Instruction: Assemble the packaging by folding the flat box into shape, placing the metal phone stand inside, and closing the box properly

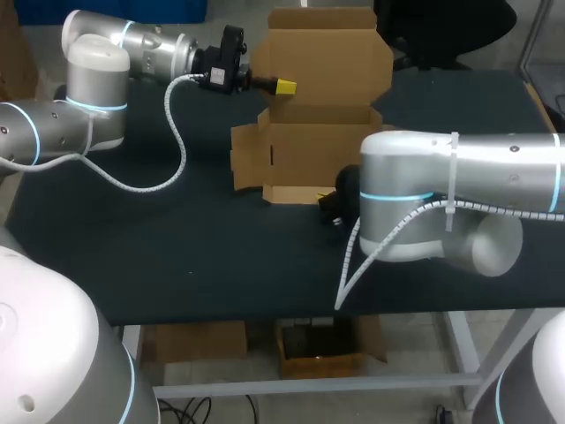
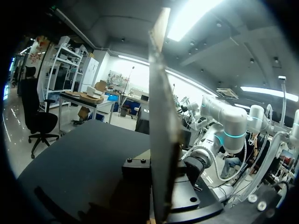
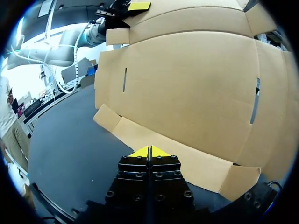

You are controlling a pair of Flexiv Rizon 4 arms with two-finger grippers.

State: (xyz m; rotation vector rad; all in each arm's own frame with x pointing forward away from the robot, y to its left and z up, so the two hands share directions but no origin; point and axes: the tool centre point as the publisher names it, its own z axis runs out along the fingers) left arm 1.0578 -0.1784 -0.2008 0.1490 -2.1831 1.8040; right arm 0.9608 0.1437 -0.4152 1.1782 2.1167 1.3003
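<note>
While the box (image 1: 318, 150) sits only half folded on the desk (image 1: 132, 238), the left pincer (image 1: 284, 87) nips a standing side flap (image 2: 163, 140) between its fingers. The right pincer (image 3: 149, 151) is pressed shut on nothing, its tips just at the flat front flap (image 3: 187, 161). This looks like the folding step, with no metal stand to be seen; next, the right pincer likely must get under the flap ahead and tip it up.

You see the brown cardboard box (image 1: 309, 155) at the frame's upper centre, half folded, its lid standing upright, front flaps spread flat.
</note>
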